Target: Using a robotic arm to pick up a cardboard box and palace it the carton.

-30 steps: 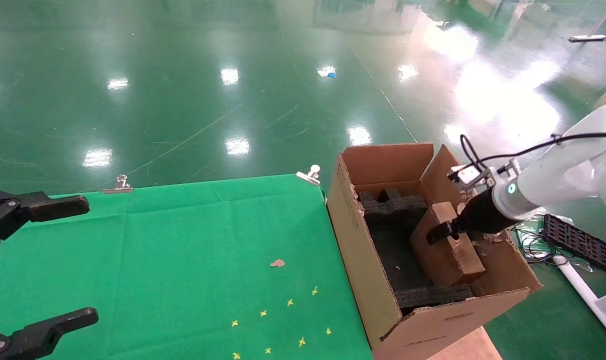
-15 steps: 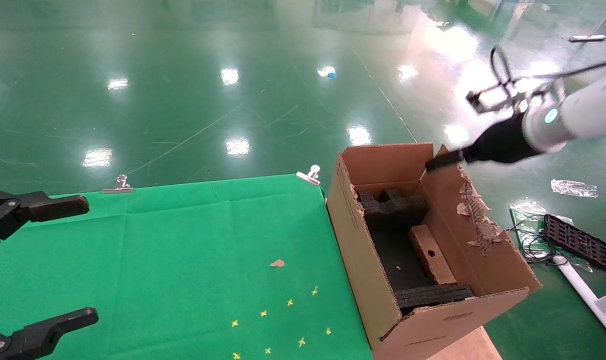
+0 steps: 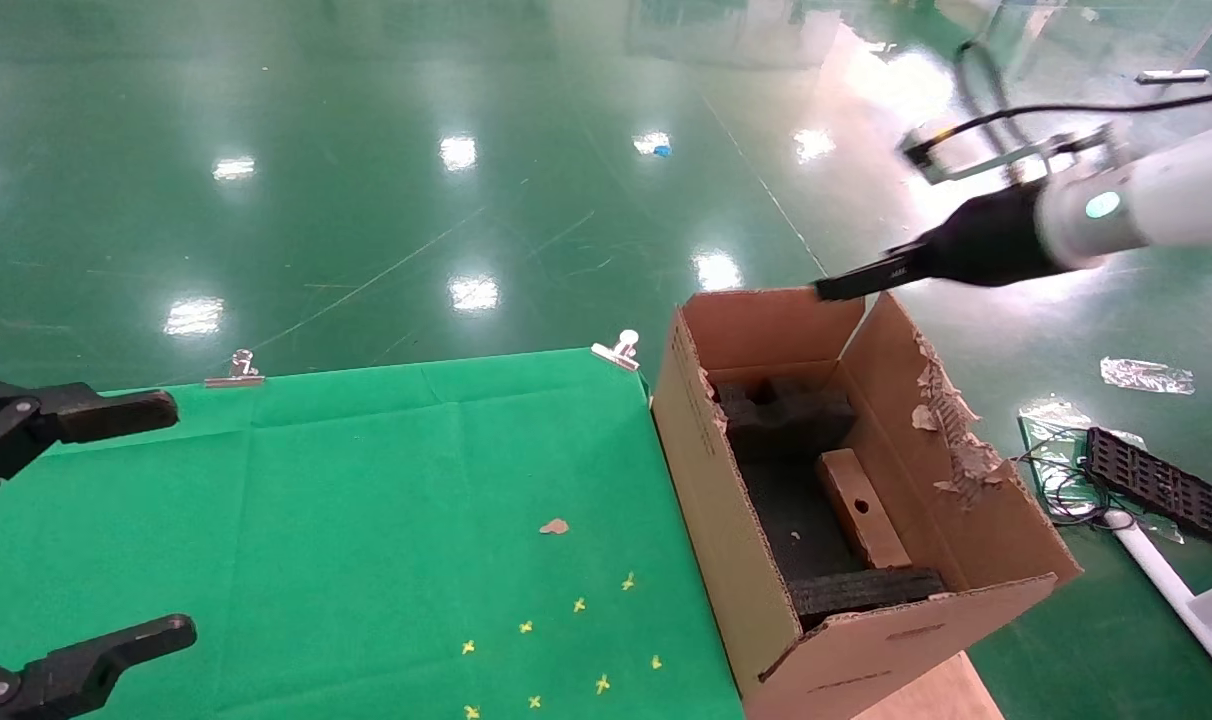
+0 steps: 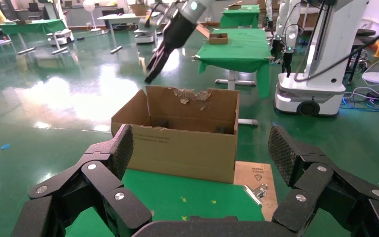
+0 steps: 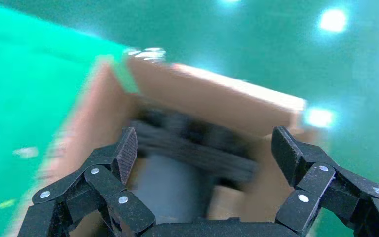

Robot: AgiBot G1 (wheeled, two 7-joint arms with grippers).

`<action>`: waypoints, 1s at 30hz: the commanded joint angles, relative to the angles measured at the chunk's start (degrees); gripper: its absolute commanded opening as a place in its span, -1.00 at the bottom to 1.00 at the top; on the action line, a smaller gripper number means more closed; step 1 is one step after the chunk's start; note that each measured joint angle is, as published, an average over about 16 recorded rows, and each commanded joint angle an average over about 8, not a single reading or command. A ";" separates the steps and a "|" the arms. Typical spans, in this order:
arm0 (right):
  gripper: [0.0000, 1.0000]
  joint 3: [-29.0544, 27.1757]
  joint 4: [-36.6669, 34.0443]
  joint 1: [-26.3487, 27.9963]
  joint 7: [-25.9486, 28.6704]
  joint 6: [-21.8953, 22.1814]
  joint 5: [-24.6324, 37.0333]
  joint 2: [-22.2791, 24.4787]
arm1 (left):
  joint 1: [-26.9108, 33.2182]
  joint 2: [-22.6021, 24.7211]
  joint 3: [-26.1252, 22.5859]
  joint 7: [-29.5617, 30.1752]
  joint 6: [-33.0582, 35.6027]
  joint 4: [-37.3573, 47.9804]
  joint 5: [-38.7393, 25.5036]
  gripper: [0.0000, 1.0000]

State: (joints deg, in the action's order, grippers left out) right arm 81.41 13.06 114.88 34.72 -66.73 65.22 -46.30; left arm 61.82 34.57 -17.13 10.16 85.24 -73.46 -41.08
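Observation:
The carton stands open at the right end of the green table, its right flap torn and ragged, with black foam inserts inside. The cardboard box rests on its narrow edge inside the carton, round hole facing up, between the foam pieces. The white robotic arm carries my right gripper, open and empty, above the carton's far right corner. In the right wrist view the gripper is spread over the carton's inside. My left gripper is parked open at the table's left end. It also shows in the left wrist view.
Green cloth covers the table, held by metal clips at the far edge. Yellow marks and a cardboard scrap lie on it. A black tray, cables and a white pipe lie on the floor to the right.
My right gripper has let go of the cardboard box, risen out of the carton and shifted toward its far flap. The box has settled on its edge inside. The left arm has not moved.

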 commanded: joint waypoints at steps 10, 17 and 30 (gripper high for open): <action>1.00 -12.29 11.50 -9.96 -4.52 -3.51 -4.45 2.16 | 0.02 -0.01 -0.04 -0.02 0.01 0.03 0.02 1.00; 1.00 -20.43 19.01 -16.60 -7.50 -5.88 -7.35 3.56 | 0.03 -0.01 -0.06 -0.03 0.00 0.03 0.03 1.00; 1.00 -35.74 33.14 -29.10 -13.11 -10.33 -12.80 6.19 | 0.04 -0.03 -0.10 -0.05 -0.02 0.03 0.06 1.00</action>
State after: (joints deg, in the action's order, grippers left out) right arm 45.67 46.20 85.78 21.61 -77.07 52.42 -40.11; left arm 61.86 34.54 -17.22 10.11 85.22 -73.43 -41.02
